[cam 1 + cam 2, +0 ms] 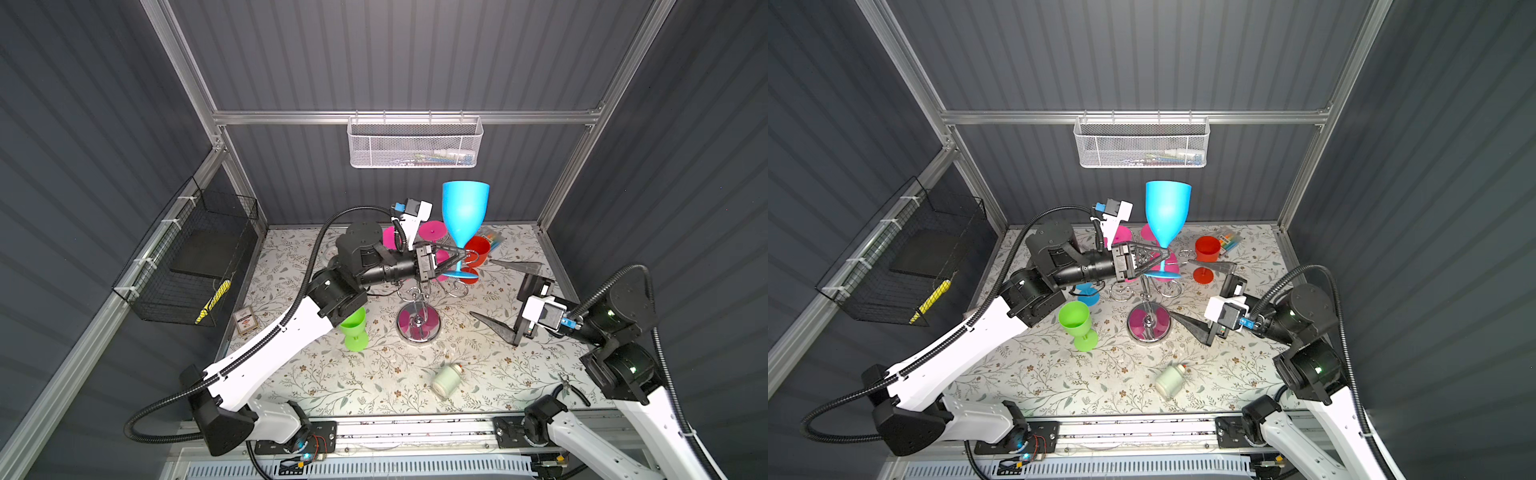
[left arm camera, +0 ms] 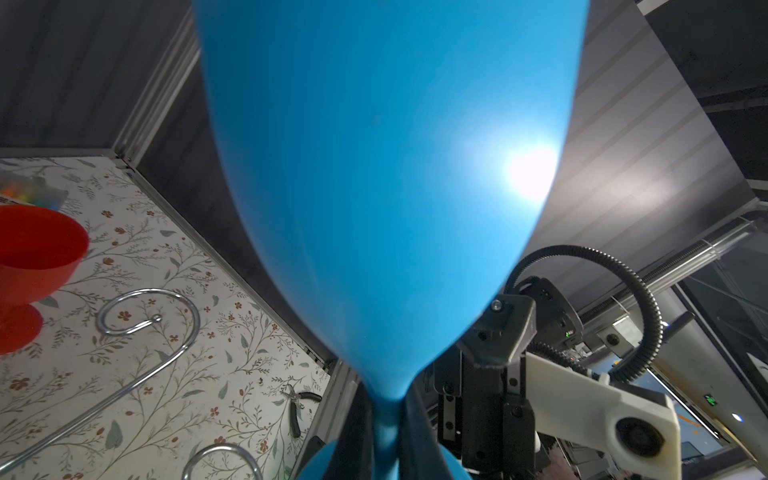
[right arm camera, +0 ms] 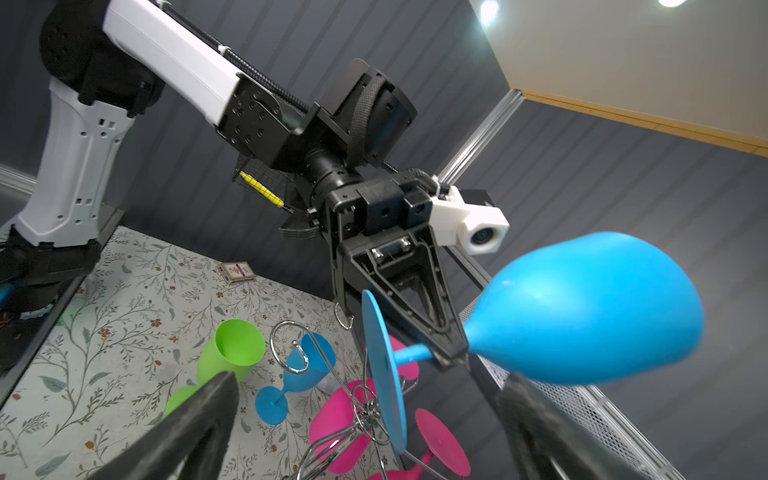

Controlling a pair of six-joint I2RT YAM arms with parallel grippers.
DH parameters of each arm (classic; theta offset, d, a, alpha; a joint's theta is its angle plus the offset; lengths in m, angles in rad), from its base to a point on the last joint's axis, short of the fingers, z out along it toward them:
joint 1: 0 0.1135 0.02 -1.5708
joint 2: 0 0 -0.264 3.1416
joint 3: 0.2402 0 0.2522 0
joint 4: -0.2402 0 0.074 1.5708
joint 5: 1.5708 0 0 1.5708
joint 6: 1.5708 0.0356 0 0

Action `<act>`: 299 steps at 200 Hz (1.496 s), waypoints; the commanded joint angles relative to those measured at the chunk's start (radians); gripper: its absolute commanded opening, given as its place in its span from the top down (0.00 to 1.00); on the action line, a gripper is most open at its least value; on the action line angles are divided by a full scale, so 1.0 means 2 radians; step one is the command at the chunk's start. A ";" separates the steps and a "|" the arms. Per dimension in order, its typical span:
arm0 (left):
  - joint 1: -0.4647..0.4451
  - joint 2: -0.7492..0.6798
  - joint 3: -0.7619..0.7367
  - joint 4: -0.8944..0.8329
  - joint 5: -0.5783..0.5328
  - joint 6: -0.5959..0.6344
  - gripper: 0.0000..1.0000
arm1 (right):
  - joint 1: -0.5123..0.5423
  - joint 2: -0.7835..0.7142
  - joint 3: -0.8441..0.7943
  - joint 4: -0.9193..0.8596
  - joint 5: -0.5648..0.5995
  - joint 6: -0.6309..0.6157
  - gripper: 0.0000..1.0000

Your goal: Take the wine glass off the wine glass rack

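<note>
Blue wine glass (image 1: 464,212) up high, upright, stem clamped in left gripper (image 1: 457,260), above wine glass rack (image 1: 418,322) arms, one o'clock from its base. Right gripper (image 1: 481,287) gapes wide, empty, at three o'clock.

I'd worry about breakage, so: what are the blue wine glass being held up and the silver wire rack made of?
The blue wine glass looks like opaque coloured plastic, not glass: solid colour, nothing shows through, only a soft satin highlight in the left wrist view. The wine glass rack seems chromed metal wire: bright thin scrolls and a mirror-like round base reflecting pink.
</note>
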 commanded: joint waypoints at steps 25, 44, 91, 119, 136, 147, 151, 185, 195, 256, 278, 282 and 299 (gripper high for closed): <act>0.001 -0.070 0.052 -0.140 -0.166 0.232 1.00 | 0.002 -0.014 -0.037 0.174 0.147 0.200 0.01; 0.001 -0.086 0.065 -0.191 -0.231 0.340 1.00 | 0.001 -0.009 -0.035 0.199 0.187 0.278 0.01; 0.001 -0.089 0.101 -0.278 -0.328 0.569 1.00 | 0.002 0.091 0.193 -0.118 0.268 0.462 0.01; 0.000 -0.099 0.078 -0.269 -0.349 0.674 1.00 | 0.002 0.111 0.190 -0.083 0.211 0.521 0.03; 0.000 -0.100 0.070 -0.265 -0.367 0.722 1.00 | 0.001 0.117 0.184 -0.069 0.198 0.552 0.15; 0.000 -0.100 0.069 -0.265 -0.375 0.748 1.00 | 0.001 0.127 0.193 -0.081 0.177 0.567 0.23; 0.000 -0.100 0.069 -0.265 -0.377 0.756 1.00 | 0.001 0.132 0.196 -0.084 0.169 0.570 0.25; -0.001 -0.099 0.064 -0.265 -0.380 0.816 1.00 | 0.001 0.169 0.212 -0.099 0.106 0.612 0.36; -0.002 -0.097 0.063 -0.265 -0.382 0.828 1.00 | 0.001 0.177 0.214 -0.101 0.096 0.620 0.39; -0.017 -0.080 0.061 -0.277 -0.397 0.879 1.00 | 0.001 0.207 0.208 -0.073 0.035 0.670 0.49; -0.024 -0.075 0.061 -0.277 -0.402 0.890 1.00 | 0.001 0.214 0.207 -0.072 0.023 0.680 0.56; -0.024 -0.073 0.062 -0.277 -0.403 0.892 1.00 | 0.001 0.216 0.207 -0.072 0.022 0.681 0.58; -0.031 -0.069 0.063 -0.277 -0.407 0.899 1.00 | 0.001 0.220 0.204 -0.071 0.016 0.685 0.66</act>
